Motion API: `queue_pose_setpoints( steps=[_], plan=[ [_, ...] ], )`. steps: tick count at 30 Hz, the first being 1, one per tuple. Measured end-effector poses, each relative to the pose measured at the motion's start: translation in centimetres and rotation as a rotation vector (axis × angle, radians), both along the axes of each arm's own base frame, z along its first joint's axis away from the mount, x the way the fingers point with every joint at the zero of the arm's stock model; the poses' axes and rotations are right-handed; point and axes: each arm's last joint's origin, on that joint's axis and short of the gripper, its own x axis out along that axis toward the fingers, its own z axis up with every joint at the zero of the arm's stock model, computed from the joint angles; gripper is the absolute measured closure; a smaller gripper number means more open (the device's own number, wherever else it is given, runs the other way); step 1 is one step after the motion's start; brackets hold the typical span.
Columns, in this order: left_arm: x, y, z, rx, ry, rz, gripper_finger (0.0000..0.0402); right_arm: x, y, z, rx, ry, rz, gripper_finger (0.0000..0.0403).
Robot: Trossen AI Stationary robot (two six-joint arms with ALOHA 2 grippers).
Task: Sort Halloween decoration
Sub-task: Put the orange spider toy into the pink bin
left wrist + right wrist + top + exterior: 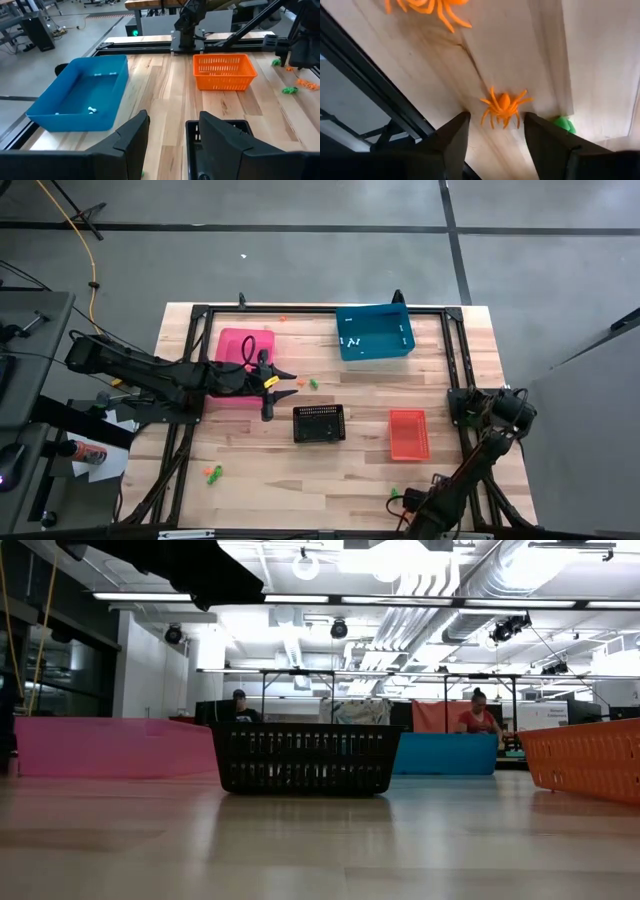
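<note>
The right gripper [492, 132] is closing around an orange spider [503, 106] on the table [250, 490], near the orange bin [408, 434]. The left gripper [283, 384] is held open, empty, beside the pink bin [240, 345].

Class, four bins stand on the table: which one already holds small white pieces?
The blue bin at the table's far side: small white pieces lie on its floor. No pieces show in the pink, black and orange bins.
</note>
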Motion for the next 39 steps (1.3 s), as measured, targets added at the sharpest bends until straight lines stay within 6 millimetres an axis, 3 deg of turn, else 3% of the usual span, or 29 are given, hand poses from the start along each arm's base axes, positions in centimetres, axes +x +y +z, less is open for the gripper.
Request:
queue_pose_setpoints(
  steps=[13, 26, 31, 39],
  plan=[
    [0.0, 0.0, 0.0, 0.000, 0.002, 0.000, 0.0241, 0.3, -0.2, -0.2, 0.003, -0.024, 0.055, 0.0397],
    [0.0, 0.0, 0.0, 0.001, 0.002, 0.000, 0.0241, 0.3, -0.3, 0.2, 0.017, -0.040, 0.100, 0.0402],
    [0.0, 0.0, -0.1, 0.003, 0.008, 0.000, 0.0241, -0.2, -1.4, 2.3, -0.059, -0.102, 0.069, 0.0403],
    [0.0, 0.0, -0.1, 0.035, 0.016, -0.010, 0.0241, 0.8, -3.5, 6.8, -0.148, -0.405, -0.032, 0.0403]
  ],
)
